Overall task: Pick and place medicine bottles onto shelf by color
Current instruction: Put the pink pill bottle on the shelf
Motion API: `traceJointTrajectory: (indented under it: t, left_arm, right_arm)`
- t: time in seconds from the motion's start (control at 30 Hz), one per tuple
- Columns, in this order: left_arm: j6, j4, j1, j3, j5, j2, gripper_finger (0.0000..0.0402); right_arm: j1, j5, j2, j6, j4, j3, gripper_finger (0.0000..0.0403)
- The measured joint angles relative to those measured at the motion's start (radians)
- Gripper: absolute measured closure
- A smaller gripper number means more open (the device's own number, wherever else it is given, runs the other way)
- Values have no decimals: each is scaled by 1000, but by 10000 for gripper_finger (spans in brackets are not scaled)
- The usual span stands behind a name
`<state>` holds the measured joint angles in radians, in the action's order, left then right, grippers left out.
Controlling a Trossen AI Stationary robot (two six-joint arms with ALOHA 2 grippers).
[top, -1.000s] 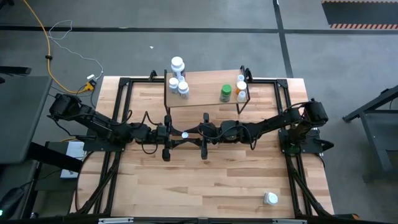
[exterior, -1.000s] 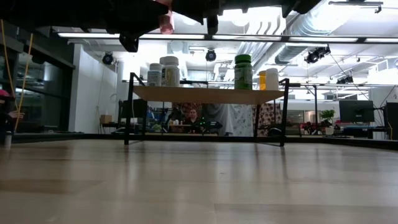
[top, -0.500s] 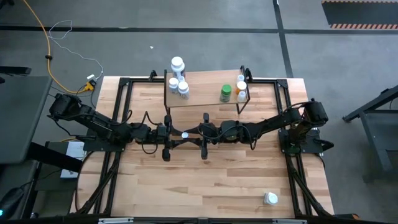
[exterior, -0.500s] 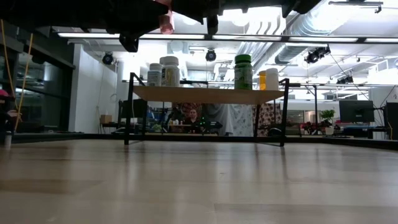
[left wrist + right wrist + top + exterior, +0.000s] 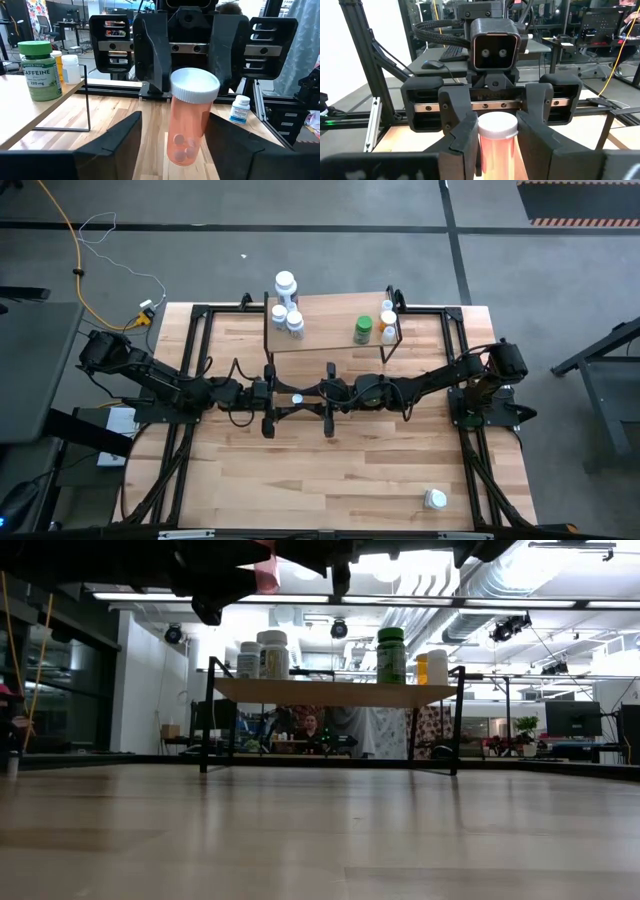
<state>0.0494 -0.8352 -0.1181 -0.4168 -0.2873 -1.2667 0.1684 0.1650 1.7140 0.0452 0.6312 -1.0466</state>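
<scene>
Over the middle of the wooden surface (image 5: 330, 470), meeting head-on from either side: left arm (image 5: 170, 385) and right arm (image 5: 430, 383). Between them, lifted clear of the surface, a red-tinted translucent bottle (image 5: 192, 125) with a white cap, upright, a few pills visible at its bottom. Gripped on both sides by the right jaws, closed narrow against the bottle's body in the right wrist view. Flanked by the left jaws, spread wide, with a clear gap on each side of the bottle in the left wrist view. Beyond the arms, toward the far edge, the shelf (image 5: 330, 330), a small light-wood board on thin black legs. At the shelf's left end, grouped close together, three white bottles: a taller one (image 5: 286, 283) farthest back and two shorter ones (image 5: 279, 313) (image 5: 295, 321) just in front of it. At the shelf's right end, a green bottle (image 5: 363, 330), and just beside it an orange bottle (image 5: 388, 320) with a small white bottle (image 5: 437, 666) close by. Well apart from everything else, near the surface's front right corner, one more white bottle (image 5: 435, 499).
</scene>
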Motion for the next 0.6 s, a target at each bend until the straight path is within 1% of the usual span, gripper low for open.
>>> traceJointTrajectory:
  t: [0.27,0.43,0.6]
  left_arm:
    - [0,1,0,0,0,0,177]
    - [0,22,0,1,1,14,176]
    - [0,67,0,1,17,53,176]
  right_arm:
    - [0,2,0,-19,-7,0,294]
    - [0,9,-12,-26,-33,0,294]
    - [0,13,-48,-27,-81,0,294]
